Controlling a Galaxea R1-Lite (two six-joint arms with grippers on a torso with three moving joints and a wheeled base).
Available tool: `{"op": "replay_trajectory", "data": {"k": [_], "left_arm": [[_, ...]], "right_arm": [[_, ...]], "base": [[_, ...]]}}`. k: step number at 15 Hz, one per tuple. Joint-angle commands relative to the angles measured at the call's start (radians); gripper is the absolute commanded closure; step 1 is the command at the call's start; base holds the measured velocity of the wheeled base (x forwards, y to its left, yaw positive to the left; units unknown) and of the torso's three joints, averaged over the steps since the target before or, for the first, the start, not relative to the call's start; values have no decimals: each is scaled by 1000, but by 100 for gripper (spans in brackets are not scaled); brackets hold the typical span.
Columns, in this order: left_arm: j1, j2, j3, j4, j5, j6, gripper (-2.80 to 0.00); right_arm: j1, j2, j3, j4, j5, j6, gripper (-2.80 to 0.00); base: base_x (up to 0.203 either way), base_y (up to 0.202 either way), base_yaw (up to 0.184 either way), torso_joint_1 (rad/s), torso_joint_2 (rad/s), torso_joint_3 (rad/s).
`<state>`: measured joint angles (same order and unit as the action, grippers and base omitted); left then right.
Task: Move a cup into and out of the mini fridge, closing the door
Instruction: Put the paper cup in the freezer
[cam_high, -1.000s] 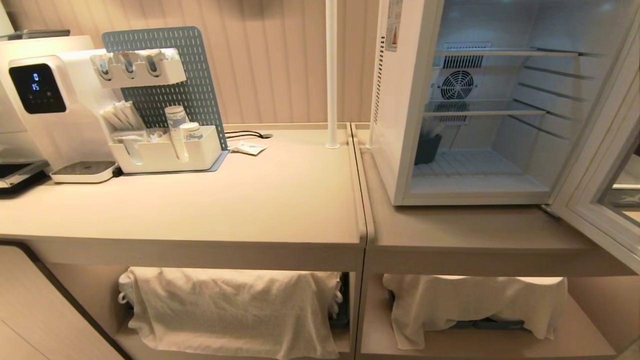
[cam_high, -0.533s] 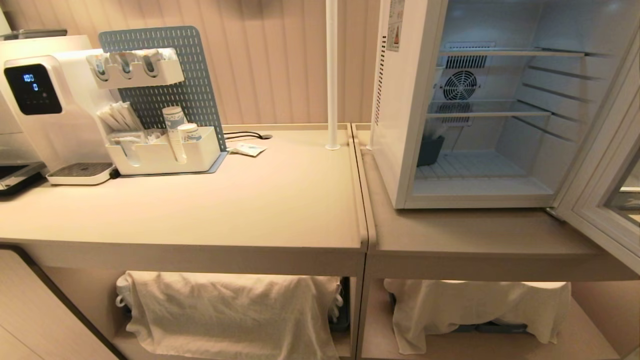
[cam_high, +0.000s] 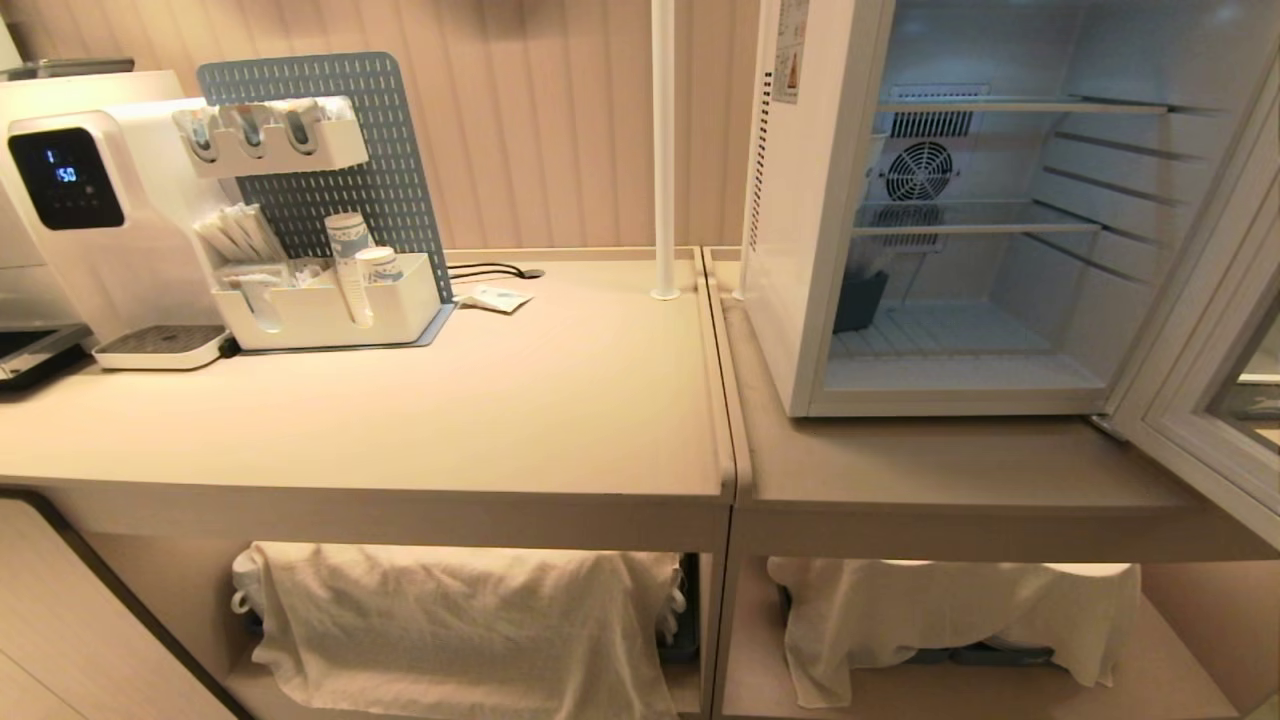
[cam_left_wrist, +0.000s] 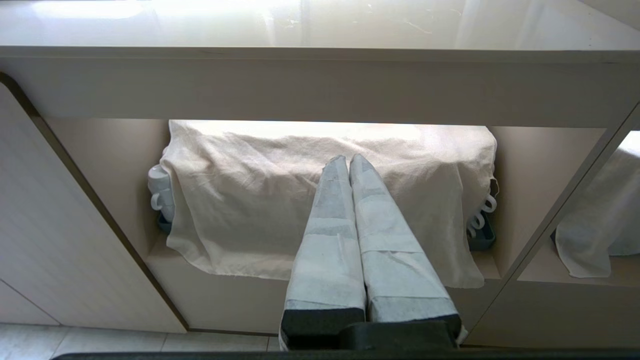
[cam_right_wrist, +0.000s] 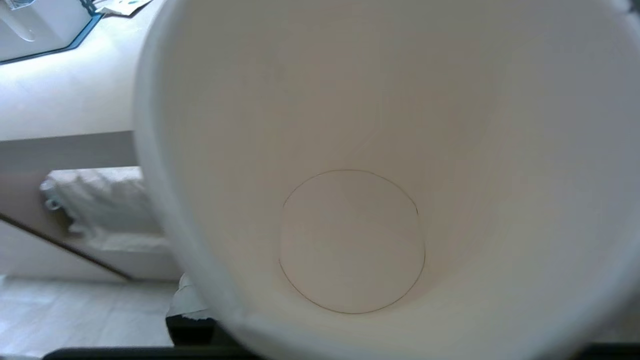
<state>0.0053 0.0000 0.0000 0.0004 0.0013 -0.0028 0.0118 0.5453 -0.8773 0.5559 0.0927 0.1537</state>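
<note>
The white cup fills the right wrist view with its mouth toward the camera and its inside empty. It hangs off the floor beside the counter front, with my right gripper shut on it. Only a scrap of one taped finger shows past the rim. The mini fridge stands on the right counter. Its door is swung wide open to the right, and the glass shelves are bare. My left gripper is shut and empty, parked low in front of a cloth-covered shelf. Neither arm shows in the head view.
A coffee machine and an organiser with stacked cups stand at the back left. A white pole rises between the two counters. A dark container sits low inside the fridge. Cloths cover the shelves below.
The head camera came slightly closer early on, then held still. Only the coffee machine's display changed. Nothing on the counters moved, and the fridge door stayed open.
</note>
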Motion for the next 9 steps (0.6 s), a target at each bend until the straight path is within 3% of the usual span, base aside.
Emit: {"op": "replay_trajectory", "data": {"k": [1,3,6,9], "left_arm": [[1,0,0,0,0,0,0],[0,0,0,0,0,0,0],[0,0,0,0,0,0,0],[1,0,0,0,0,0,0]], "right_arm": [[32,387,-250,89,14,68,0],[63,568,-397,160,25,146,0],[87,804,-479,169,28,178,0],[88,980,-496,-52,34,117,0]], "base": [[0,0,0,0,0,0],[0,0,0,0,0,0],[0,0,0,0,0,0],[0,0,0,0,0,0]]}}
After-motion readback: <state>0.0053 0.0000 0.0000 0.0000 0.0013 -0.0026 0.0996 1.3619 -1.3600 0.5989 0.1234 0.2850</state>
